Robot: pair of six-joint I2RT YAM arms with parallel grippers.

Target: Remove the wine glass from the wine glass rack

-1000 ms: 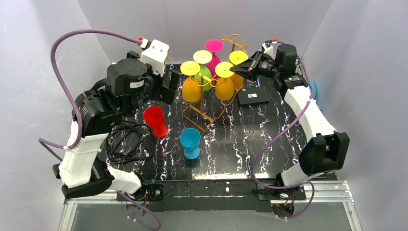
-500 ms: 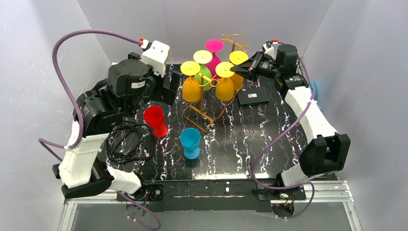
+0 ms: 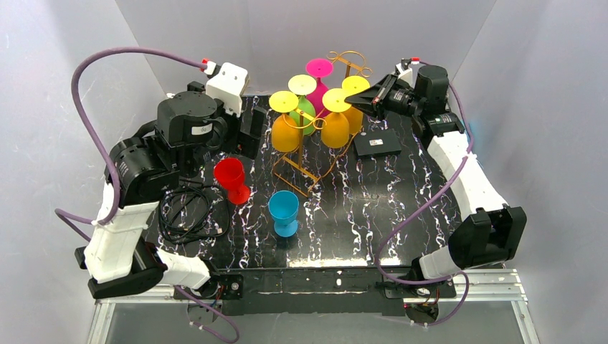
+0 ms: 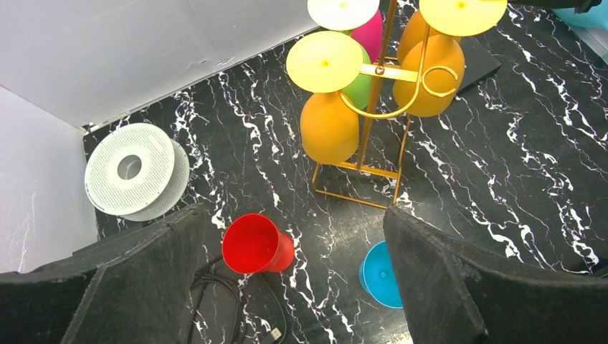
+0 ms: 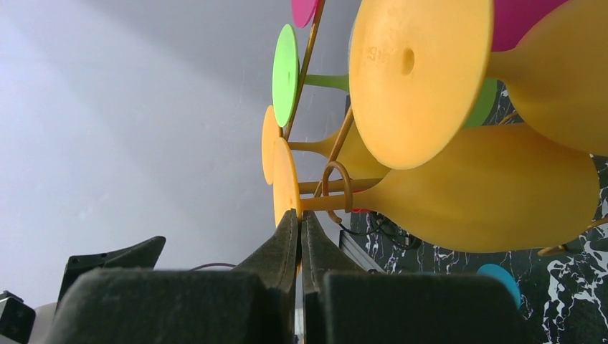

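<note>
The golden wire wine glass rack (image 3: 295,169) (image 4: 372,129) stands at the table's back middle, with several glasses hanging upside down on it. My right gripper (image 3: 358,103) (image 5: 300,218) is shut on the rim of the yellow foot of an orange wine glass (image 3: 335,130) (image 5: 487,190). That glass hangs on the rack's right front arm, its stem in a wire loop. My left gripper (image 3: 252,129) (image 4: 294,287) is open with nothing between its fingers, left of the rack and above the table.
A red cup (image 3: 231,175) (image 4: 252,244) and a blue glass (image 3: 284,210) (image 4: 380,276) stand in front of the rack. Beyond them are a black box (image 3: 378,143) and a white perforated disc (image 4: 130,168), and a coiled black cable lies left of the red cup. Grey walls enclose the table.
The right gripper has shifted slightly right and back with the glass's foot pinched in it. The left arm has drawn a little to the left.
</note>
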